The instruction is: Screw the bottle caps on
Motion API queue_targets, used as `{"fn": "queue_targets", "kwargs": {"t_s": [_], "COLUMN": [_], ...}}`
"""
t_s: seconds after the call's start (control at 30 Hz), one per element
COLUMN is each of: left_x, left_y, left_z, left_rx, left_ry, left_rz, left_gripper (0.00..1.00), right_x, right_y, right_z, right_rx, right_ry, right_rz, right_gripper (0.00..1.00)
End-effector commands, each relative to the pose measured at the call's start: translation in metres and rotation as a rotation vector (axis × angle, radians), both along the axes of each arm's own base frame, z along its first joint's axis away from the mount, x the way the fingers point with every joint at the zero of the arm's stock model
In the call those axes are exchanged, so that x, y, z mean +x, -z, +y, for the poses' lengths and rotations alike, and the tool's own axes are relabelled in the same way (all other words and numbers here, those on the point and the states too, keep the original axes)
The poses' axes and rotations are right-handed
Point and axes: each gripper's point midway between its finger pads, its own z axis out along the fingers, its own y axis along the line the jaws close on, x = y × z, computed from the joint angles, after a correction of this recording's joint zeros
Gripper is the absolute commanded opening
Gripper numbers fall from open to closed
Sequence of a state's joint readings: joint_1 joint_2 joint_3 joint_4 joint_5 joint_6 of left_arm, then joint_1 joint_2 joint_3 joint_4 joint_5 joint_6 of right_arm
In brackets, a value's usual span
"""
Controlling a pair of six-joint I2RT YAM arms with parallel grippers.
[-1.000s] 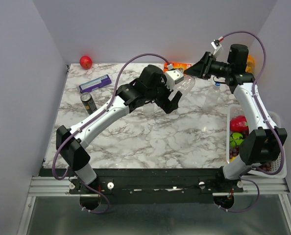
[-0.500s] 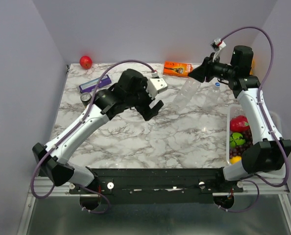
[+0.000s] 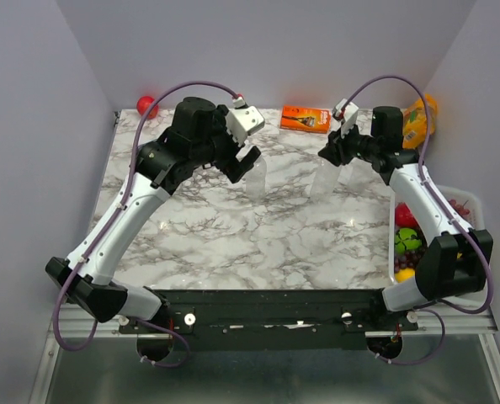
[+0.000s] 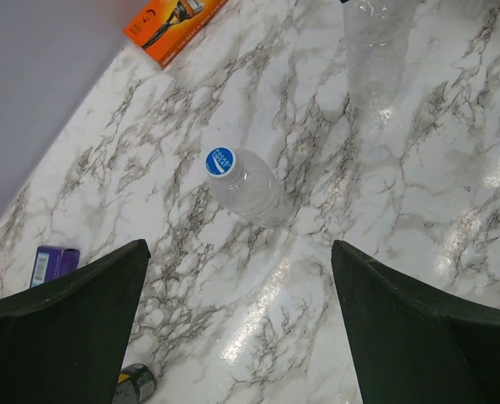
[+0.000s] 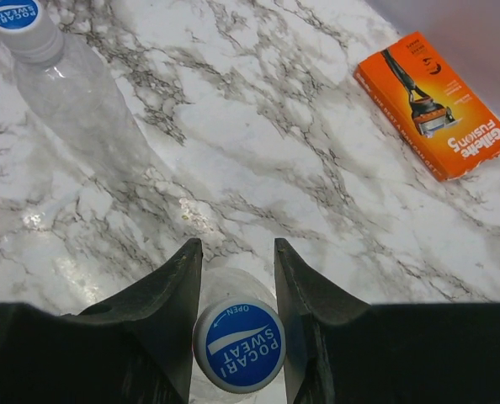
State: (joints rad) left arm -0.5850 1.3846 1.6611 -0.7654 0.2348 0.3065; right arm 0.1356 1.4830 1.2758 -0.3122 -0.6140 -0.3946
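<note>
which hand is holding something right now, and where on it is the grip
The right hand holds a capped bottle by the sides of its blue cap. The left hand is open and holds nothing.

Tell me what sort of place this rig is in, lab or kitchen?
Most likely a lab test cell: plain walls box in a marble-pattern table, with mixed props like a razor box and a basket of fruit.
</note>
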Motion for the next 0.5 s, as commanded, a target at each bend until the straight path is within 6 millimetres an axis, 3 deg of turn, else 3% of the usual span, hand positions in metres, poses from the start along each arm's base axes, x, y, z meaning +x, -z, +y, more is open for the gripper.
{"fn": "queue_targets", "kwargs": {"t_s": [0.0, 0.2, 0.47], "left_x": [0.004, 0.007, 0.009], "left_y": [-0.001, 0.005, 0.008], "left_z": [0.002, -0.006, -0.008], "left_rx": [0.012, -0.018, -0.019], "left_ry": [-0.009, -0.011, -0.012], "left_rz": [-0.015, 0.027, 0.039], "left_gripper": [0.99, 0.99, 0.99], "right_x": [0.011, 0.010, 0.010], "right_y": [0.004, 0.031, 0.037], "right_z": [-0.010, -0.013, -0.011], "right_rx": [-0.091, -0.115, -0.091], "right_ry": [0.035, 0.052, 0.064], "right_rz": [-0.099, -0.058, -0.035], "right_gripper": [0.14, 0.17, 0.25]}}
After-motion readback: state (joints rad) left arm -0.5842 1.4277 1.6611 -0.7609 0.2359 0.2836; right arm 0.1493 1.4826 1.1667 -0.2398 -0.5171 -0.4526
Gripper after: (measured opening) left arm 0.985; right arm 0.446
